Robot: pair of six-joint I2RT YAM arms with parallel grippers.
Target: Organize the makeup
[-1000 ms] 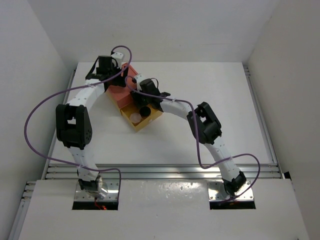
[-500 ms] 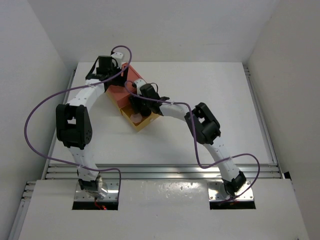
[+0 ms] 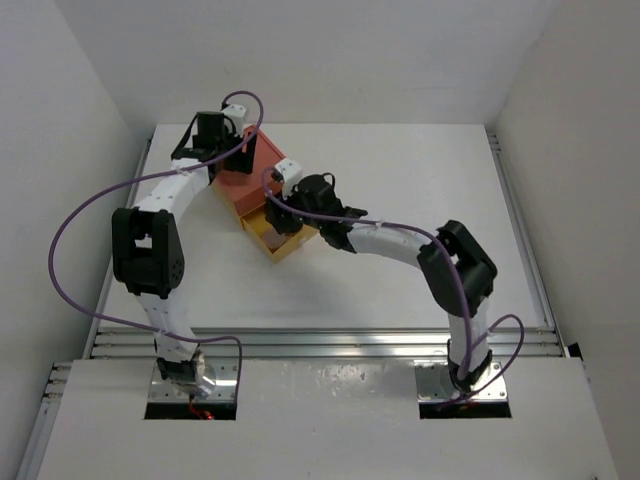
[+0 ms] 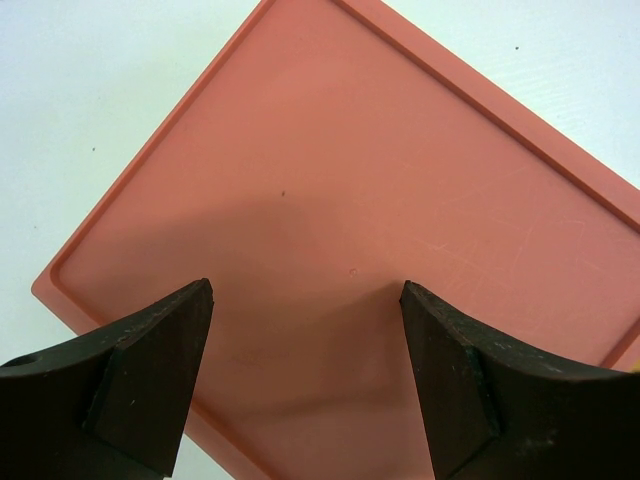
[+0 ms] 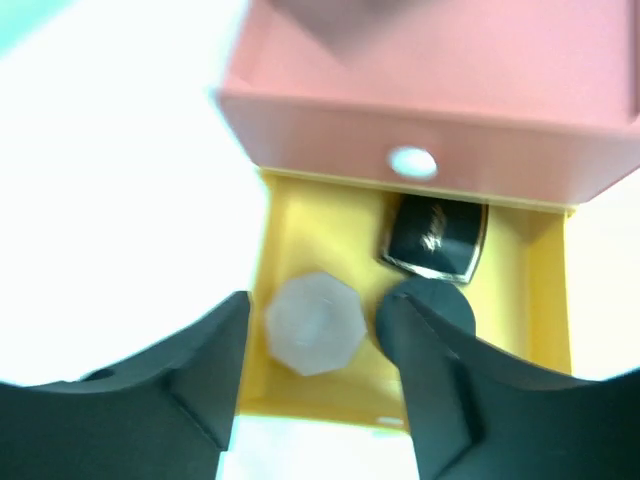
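Left gripper spread, empty, over smooth matte coral lid, right gripper spread, empty, only its view shows yellow drawer: glossy black square compact, black round compact, pale octagonal piece

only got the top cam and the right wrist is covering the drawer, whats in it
Observer: The right wrist view shows three items in the yellow drawer: a pale round disc, a black square compact with a gold mark, and a black round compact.
Operator: is the right gripper holding any
Observer: No. The right gripper has its jaws apart above the disc, with a gap on each side.
Operator: and the left
Observer: The left gripper is open over the top of the orange-red box, with nothing between its fingers.
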